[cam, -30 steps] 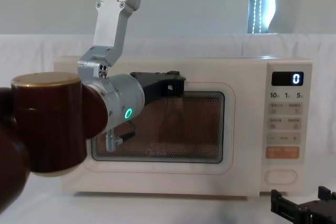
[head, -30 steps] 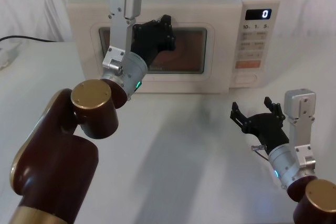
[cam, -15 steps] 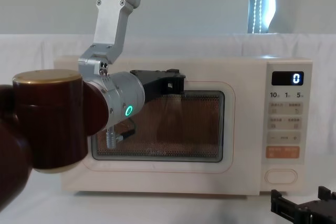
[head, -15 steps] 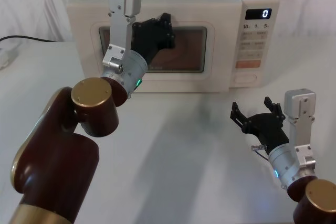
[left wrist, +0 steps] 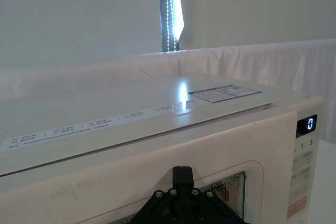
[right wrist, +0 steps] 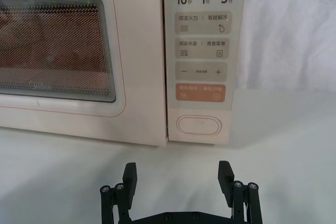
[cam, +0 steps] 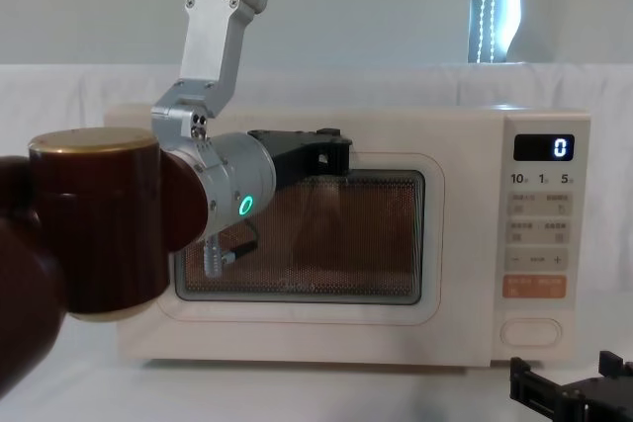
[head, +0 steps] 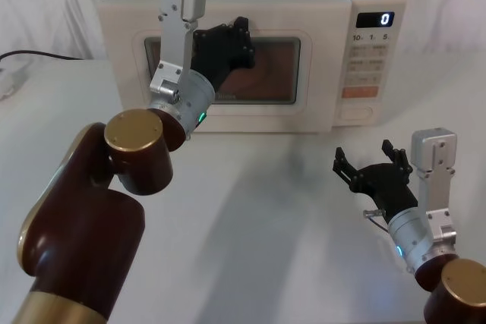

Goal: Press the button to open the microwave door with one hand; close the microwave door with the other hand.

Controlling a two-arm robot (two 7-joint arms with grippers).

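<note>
Shifting only slightly since a second ago: left arm creeping a touch up and toward the microwave (head: 250, 51), elbow drifting right in the chest view, everything else holding its place. Sitting at the back of the white table (head: 250, 218), cream and boxy, with the black display (head: 375, 19) reading a white "0". Lying shut and flush with the oven front, the microwave door (head: 228, 115), its dark glass window partly covered by the arm. Reaching forward at the window's upper edge, the left gripper (head: 237, 42), black fingertips pressed against or just in front of the door near the top rim; cannot tell whether its fingers are spread or closed. Hovering low over the table in front of the control panel, well short of it, the right gripper (right wrist: 178, 178), fingers spread wide apart and holding nothing. Sitting at the bottom of the panel below the orange key (right wrist: 200, 92), the button (right wrist: 198, 125), pill-shaped and untouched, lined up roughly between the right gripper's fingertips in the right wrist view.
</note>
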